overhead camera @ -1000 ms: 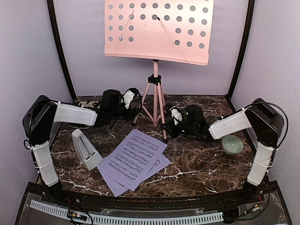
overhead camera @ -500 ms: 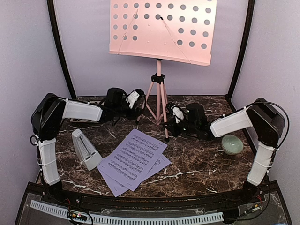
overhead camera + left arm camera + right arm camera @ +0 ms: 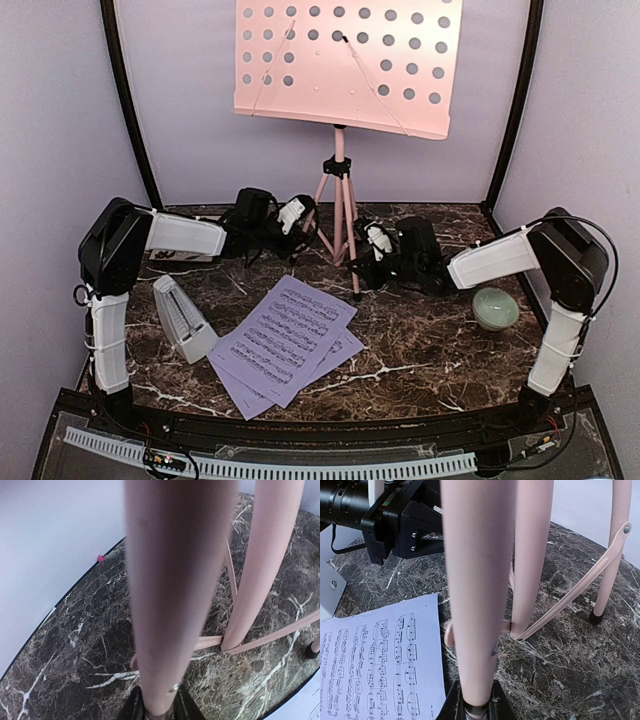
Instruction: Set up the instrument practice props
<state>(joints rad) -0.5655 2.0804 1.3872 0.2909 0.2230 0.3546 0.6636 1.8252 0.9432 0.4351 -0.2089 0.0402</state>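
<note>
The pink music stand [image 3: 345, 65] stands upright at the back centre on its tripod legs [image 3: 338, 215]. My left gripper [image 3: 300, 215] is at the left leg. In the left wrist view that leg [image 3: 175, 590] fills the gap of the gripper [image 3: 159, 711], with both dark fingers still closing on it. My right gripper [image 3: 372, 245] is shut on the front right leg [image 3: 480, 580], low down near the tabletop [image 3: 476, 705]. Two lavender sheet-music pages [image 3: 290, 340] lie overlapped at the front centre, one edge showing in the right wrist view [image 3: 380, 665]. The white-grey metronome [image 3: 182, 318] stands at the front left.
A pale green bowl [image 3: 496, 307] sits by the right arm. The stand's thin braces [image 3: 570, 600] and a far leg with a black foot [image 3: 596, 616] spread over the dark marble table [image 3: 420, 350]. Lavender walls close in the back and sides.
My left arm has reached right to the stand's left leg and its jaws are closing around it. The stand shifted slightly right early on. The right arm has kept its grip.
</note>
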